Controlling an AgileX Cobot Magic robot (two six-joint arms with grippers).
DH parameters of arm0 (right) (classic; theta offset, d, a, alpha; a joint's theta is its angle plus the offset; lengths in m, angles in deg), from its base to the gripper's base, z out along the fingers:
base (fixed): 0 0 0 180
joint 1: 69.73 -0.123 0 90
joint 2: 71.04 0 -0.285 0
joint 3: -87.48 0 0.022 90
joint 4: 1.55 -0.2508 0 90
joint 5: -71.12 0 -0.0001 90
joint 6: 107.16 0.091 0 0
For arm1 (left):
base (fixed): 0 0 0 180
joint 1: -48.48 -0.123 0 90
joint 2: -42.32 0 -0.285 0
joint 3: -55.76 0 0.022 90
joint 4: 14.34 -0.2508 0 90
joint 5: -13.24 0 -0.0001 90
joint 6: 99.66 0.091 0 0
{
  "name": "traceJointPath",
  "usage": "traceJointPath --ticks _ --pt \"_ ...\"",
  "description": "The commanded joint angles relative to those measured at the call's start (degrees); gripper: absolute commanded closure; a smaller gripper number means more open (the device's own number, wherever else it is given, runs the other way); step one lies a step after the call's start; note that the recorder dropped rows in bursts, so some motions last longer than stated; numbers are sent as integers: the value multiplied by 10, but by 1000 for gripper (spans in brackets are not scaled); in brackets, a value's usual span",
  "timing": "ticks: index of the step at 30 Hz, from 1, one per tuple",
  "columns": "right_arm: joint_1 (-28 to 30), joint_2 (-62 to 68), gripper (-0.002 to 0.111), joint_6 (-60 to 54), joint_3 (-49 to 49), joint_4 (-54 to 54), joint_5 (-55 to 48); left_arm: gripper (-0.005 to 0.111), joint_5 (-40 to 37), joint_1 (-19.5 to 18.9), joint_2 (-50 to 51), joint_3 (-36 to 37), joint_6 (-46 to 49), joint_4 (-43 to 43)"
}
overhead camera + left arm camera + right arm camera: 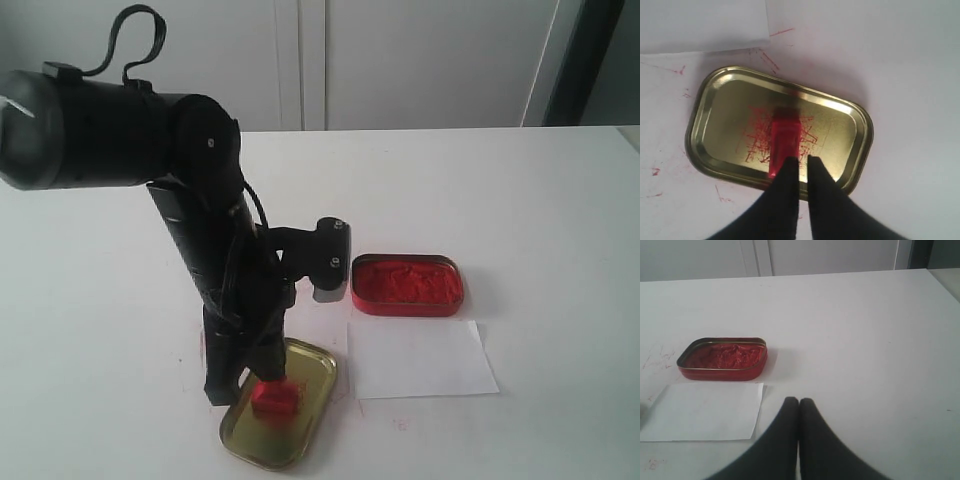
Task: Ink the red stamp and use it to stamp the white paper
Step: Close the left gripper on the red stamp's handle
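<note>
Left hand (802, 161), fingers nearly together over the stamp (785, 132) in the lid (696, 125) by the near edge; whether it pinches is unclear. Grip the knob squarely.

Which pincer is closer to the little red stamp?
Left. The left pincer hangs right at the small red plastic stamp lying in the gold metal tin lid. The right pincer sits off by the white paper sheet, away from the stamp.

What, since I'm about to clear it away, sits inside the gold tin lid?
The red stamp sits in the gold tin lid among red ink smears. The lid floor under the stamp and the left gripper is hidden.
</note>
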Motion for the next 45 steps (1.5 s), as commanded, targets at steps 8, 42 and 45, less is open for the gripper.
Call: traceJointPath --ticks 8,42,45 --pt "-2 -3 108 2 3 -1 8 63 -4 0 16 3 8 -1" --pt "-2 -3 108 2 3 -1 8 64 35 0 83 3 9 -17" --pt "-2 -3 108 2 3 -1 8 70 35 0 83 3 9 -18"
